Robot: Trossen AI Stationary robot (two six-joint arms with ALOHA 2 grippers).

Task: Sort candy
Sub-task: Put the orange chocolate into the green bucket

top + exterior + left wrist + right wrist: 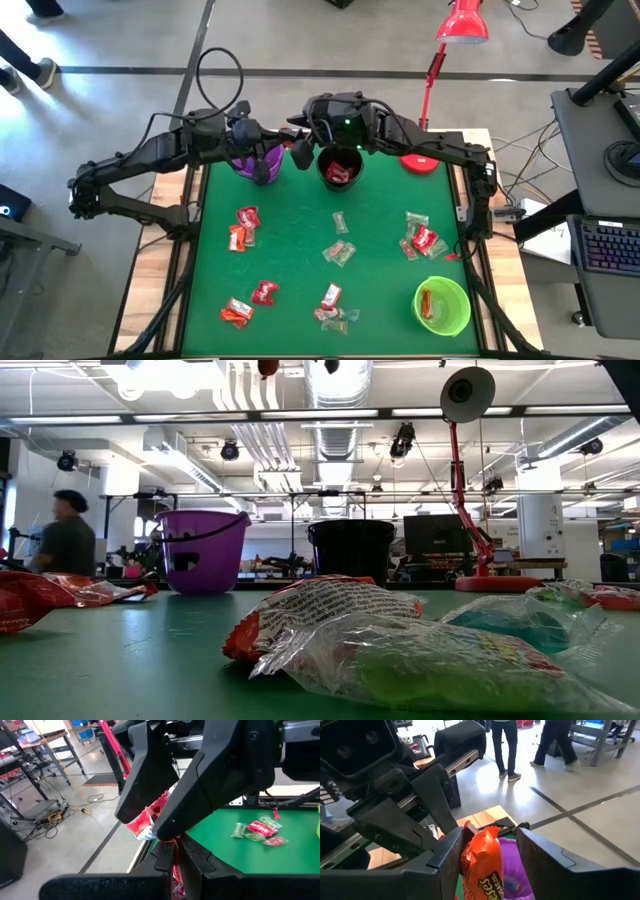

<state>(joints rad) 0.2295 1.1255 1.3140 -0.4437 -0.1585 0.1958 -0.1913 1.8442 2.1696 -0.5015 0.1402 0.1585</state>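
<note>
Jaws: right gripper part open around orange candy above purple cup | left gripper beside that cup, pinched shut on the same candy | Risk: orange candy may snag a finger and drop outside the cup.

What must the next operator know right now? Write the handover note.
Left gripper: shut on an orange candy, beside the purple cup.
Right gripper: open above the purple cup, with the same orange candy between its fingers.
Done: red pieces in the black cup, and one orange-red piece in the green cup.
Left: loose candy scattered over the green mat, to be sorted.
</note>
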